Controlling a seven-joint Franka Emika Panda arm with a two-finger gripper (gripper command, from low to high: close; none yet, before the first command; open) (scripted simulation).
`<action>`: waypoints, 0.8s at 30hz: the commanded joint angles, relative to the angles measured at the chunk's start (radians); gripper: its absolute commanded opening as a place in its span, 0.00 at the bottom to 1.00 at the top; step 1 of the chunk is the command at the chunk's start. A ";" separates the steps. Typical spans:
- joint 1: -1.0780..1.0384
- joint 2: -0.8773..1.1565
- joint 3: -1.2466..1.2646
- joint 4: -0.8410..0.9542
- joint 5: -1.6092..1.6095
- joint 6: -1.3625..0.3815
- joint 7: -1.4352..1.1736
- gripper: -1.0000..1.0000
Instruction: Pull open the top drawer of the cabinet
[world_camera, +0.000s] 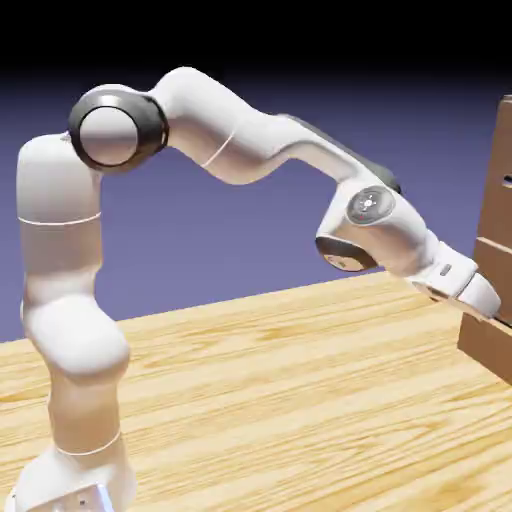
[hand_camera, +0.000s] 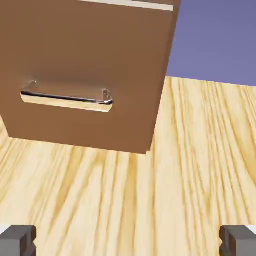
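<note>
Only a sliver of the reddish-brown cabinet (world_camera: 488, 345) shows at the exterior view's right edge. The top drawer (world_camera: 501, 160) is its uppermost panel there, with its handle cut off by the picture's edge. My gripper (world_camera: 487, 298) hangs well below that panel, close to the cabinet's front near a lower seam. In the hand view my gripper (hand_camera: 129, 242) is open, its grey fingertips (hand_camera: 17, 240) far apart with nothing between them. Ahead stands the cabinet (hand_camera: 140, 60), showing a low drawer front that reaches the table, with a thin grey bar handle (hand_camera: 67, 98) left of centre.
The light wooden table (world_camera: 270, 380) stretches from my base to the cabinet's foot. In the hand view the table (hand_camera: 165, 195) fills the space between my fingertips and the cabinet. The blue-violet backdrop shows past the cabinet's right side.
</note>
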 joint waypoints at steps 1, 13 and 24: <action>0.011 0.022 -0.018 0.021 0.036 -0.004 -0.044 0.50; 0.131 0.286 -0.231 0.275 0.473 -0.054 -0.565 0.50; 0.240 0.528 -0.426 0.507 0.873 -0.099 -1.044 0.50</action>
